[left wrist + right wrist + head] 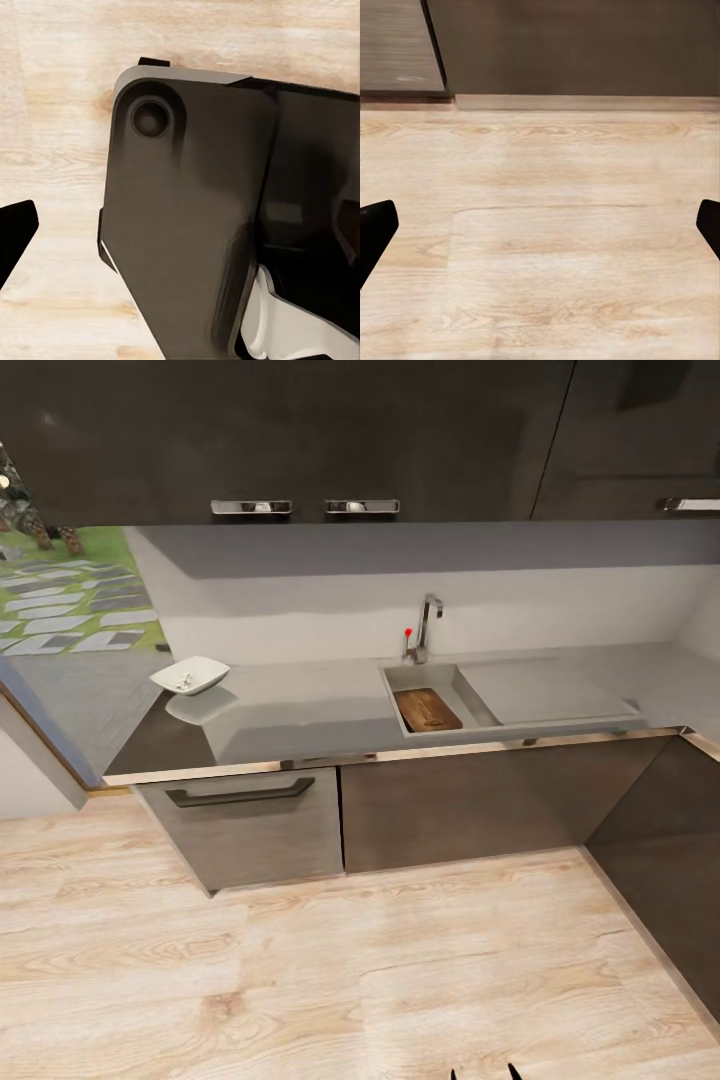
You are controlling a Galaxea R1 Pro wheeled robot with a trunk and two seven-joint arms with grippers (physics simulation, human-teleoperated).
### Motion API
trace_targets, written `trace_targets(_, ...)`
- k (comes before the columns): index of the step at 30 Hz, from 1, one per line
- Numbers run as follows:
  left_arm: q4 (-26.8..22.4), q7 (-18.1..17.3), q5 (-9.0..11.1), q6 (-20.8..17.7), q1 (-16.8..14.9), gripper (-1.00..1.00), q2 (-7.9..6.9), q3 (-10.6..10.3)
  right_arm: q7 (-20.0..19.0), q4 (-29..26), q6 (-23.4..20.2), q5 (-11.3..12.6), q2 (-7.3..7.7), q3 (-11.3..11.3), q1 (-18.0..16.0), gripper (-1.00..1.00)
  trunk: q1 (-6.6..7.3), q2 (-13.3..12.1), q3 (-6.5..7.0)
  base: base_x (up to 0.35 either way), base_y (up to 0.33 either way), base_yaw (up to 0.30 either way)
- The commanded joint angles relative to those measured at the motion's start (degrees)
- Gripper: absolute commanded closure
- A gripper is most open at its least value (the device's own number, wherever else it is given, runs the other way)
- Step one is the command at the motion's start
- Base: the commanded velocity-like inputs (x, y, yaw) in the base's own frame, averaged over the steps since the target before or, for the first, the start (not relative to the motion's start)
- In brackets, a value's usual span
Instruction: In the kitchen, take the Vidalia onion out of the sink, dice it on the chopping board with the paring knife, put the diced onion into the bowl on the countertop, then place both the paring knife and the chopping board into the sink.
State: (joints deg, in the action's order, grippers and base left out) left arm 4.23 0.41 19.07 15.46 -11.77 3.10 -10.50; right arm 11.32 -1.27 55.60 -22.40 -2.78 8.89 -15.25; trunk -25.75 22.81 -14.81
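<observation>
Onion dicing looks done, judging by the head view: the bowl (190,676) sits at the left end of the worktop (300,715) with small pale bits inside that are probably the diced onion (184,682), and the chopping board (427,710) already lies in the sink (432,680), its long axis running from front to back of the basin, just in front of the tap (426,624). The paring knife I cannot make out there; it may lie beside or on the board, too small to tell. The robot stands well back on the wooden floor (330,970), the whole cabinet run ahead of it, and two dark tips at the bottom edge right of centre suggest an arm hanging low. From the left wrist camera, a dark part of the robot's own body (195,225) blocks most of the frame over the floor planks, with one black fingertip (15,232) at the edge, so whether the left pincer is spread I cannot tell. From the right wrist camera, the right pincer (540,232) is spread wide and empty, one fingertip at each edge, aimed across bare floor at the cabinet base (570,45). Sink and board lie ahead and slightly right, so the right arm is likely nearer for any remaining reach.
</observation>
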Motion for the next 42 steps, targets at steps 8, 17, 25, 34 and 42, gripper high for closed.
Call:
trace_targets(8, -3.4, 4.8, 0.0, 0.4, 0.0, -1.00, -2.90, -0.3, 1.7, -0.2, 0.1, -0.2, 0.18, 0.8, 0.0, -1.00, -0.03, 0.1, -0.10, 0.000, 0.000, 0.000)
trace_targets(17, -14.0, 5.5, -0.2, 5.2, 0.0, -1.00, -7.00, -0.9, 3.1, -0.5, 0.1, -0.1, 0.31, 0.8, 0.0, -1.00, -0.03, 0.1, -0.10, 0.000, 0.000, 0.000)
trace_targets(25, -10.2, 5.5, -0.3, 8.9, 0.0, -1.00, -7.11, -1.0, 3.1, -0.3, 0.2, 0.0, 0.15, 0.5, 0.0, -1.00, -0.03, 0.1, -0.10, 0.000, 0.000, 0.000)
trace_targets(34, -9.6, 5.5, -0.3, 9.0, 0.0, -1.00, -7.11, -0.9, 3.1, -0.2, 0.2, 0.0, 0.14, 0.5, 0.0, -1.00, -0.03, 0.1, -0.10, 0.000, 0.000, 0.000)
trace_targets(42, -9.7, 5.5, -0.3, 9.0, 0.0, -1.00, -7.14, -0.9, 3.1, -0.2, 0.2, 0.0, 0.23, 0.5, 0.0, -1.00, -0.03, 0.1, 0.27, 0.000, 0.000, 0.000)
